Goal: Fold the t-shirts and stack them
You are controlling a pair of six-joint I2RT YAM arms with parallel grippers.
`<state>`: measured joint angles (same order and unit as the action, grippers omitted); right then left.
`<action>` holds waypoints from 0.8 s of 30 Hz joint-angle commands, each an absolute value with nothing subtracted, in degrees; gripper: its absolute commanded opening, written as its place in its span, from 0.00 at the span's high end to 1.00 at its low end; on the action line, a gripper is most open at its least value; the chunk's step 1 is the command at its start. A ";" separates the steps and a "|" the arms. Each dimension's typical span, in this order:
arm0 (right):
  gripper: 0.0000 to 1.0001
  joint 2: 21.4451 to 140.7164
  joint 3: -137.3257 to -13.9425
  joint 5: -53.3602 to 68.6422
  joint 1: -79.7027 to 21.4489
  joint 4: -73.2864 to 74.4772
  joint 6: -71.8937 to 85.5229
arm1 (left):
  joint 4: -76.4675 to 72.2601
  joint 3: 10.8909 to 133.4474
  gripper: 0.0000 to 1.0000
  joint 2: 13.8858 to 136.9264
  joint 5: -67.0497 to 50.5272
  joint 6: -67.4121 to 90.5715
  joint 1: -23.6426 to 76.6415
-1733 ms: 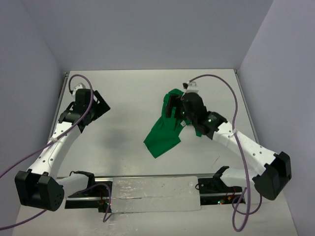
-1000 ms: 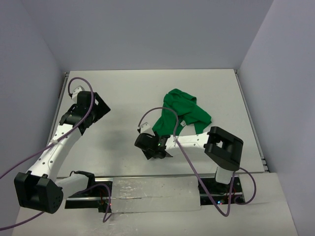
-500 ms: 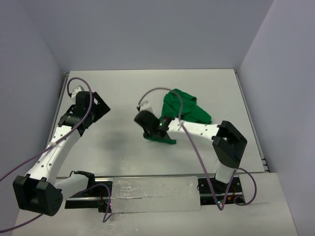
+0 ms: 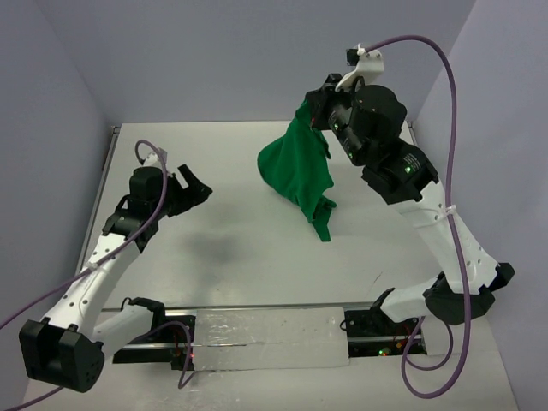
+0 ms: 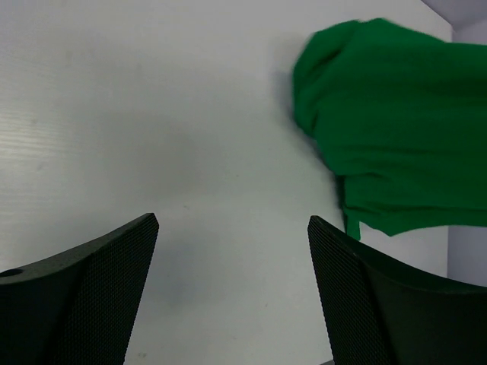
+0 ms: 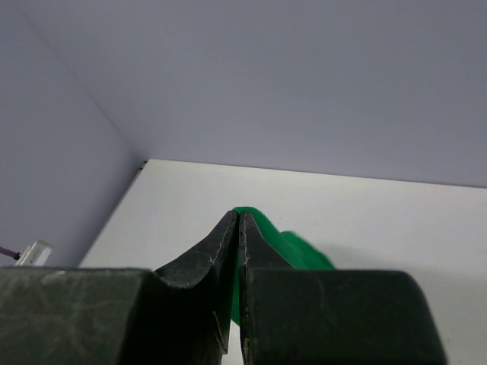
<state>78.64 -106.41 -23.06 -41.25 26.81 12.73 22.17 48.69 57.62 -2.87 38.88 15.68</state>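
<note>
Green cloth hangs bunched from my right claw (image 4: pixel 313 110) — its 2 fingers pinched tight on the t-shirt (image 4: pixel 298 167), held high above the far right of the table (image 4: pixel 231 257). My left claw (image 4: pixel 195 192) is spread wide, holding nothing — low over the table's left, well apart from the t-shirt.

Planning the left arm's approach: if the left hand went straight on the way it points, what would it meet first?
Probably the bare table; the open left hand angles down toward it. The t-shirt hangs off to the side of that line, though depth is unclear.
</note>
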 commanded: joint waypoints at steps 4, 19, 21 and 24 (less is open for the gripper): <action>0.91 80.12 -104.22 -18.18 -36.96 29.05 14.44 | 7.04 46.54 0.14 61.29 -8.26 39.84 29.84; 0.91 78.83 -104.35 -14.70 -32.39 31.82 15.32 | -1.56 42.47 0.12 70.18 11.47 43.80 44.31; 0.91 78.40 -104.04 -14.11 -32.05 31.89 15.42 | -2.04 42.16 0.12 69.98 10.91 43.36 44.05; 0.91 78.57 -103.71 -13.61 -31.99 31.91 15.65 | -2.35 45.03 0.14 72.00 6.63 41.05 44.40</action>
